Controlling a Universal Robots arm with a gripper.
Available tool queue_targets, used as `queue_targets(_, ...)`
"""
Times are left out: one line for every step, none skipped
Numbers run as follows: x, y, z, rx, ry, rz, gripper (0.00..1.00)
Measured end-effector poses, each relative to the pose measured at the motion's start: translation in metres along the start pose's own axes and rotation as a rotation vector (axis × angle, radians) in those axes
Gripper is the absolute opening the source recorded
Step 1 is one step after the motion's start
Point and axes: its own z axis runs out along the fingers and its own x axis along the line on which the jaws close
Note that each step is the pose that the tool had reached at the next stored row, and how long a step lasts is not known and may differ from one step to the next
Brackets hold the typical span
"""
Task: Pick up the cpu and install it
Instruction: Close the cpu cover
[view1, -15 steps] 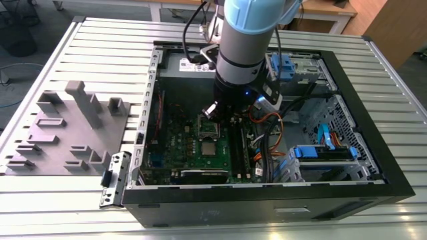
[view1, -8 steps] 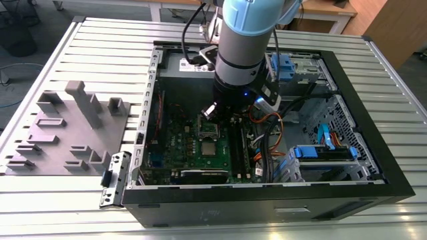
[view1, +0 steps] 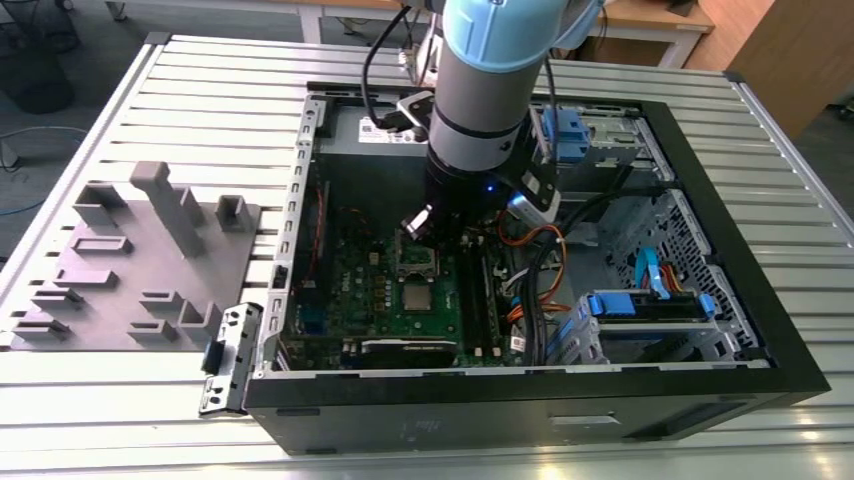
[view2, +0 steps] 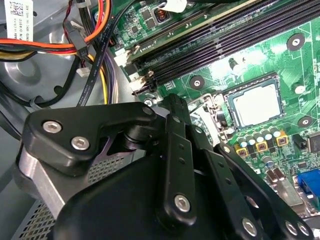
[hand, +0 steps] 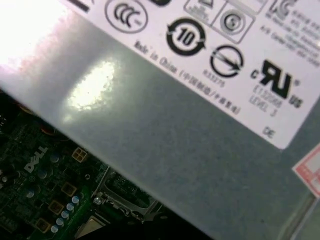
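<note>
Near the table's (view1: 160, 80) left edge a grey fixture (view1: 134, 270) is seen, and an open case (view1: 534, 400) is laid across the middle. Within it, the cpu (view1: 418, 297) is seated in the socket (view2: 250, 82) near the middle of the motherboard (view1: 354, 290). The gripper (view2: 174, 107) is held above the board beside the socket, apart from the cpu; it is closed, with nothing in it

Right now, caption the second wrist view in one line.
Gripper hovering over the green motherboard, cpu lying past it near the memory slots.
</note>
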Motion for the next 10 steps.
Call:
queue_targets(0.0,0.0,-0.0008,-0.0001,-0.0004,0.0,0.11)
queue_targets(0.0,0.0001,-0.0021,-0.0008,-0.0009,0.0,0.11)
queue_targets(0.0001,0.0001,-0.0035,-0.0019,-0.0017,0.0,0.11)
queue_targets(0.0001,0.0,-0.005,-0.0033,-0.0027,0.0,0.11)
queue_targets(0.0002,-0.0001,-0.0065,-0.0044,-0.0034,0.0,0.11)
queue_targets(0.0004,-0.0004,-0.0077,-0.0051,-0.004,0.0,0.11)
queue_targets(0.0007,-0.0008,-0.0081,-0.0054,-0.0044,0.0,0.11)
queue_targets(0.0012,-0.0013,-0.0084,-0.0053,-0.0046,0.0,0.11)
queue_targets(0.0017,-0.0019,-0.0087,-0.005,-0.0048,0.0,0.11)
queue_targets(0.0022,-0.0026,-0.0088,-0.0049,-0.0049,0.0,0.11)
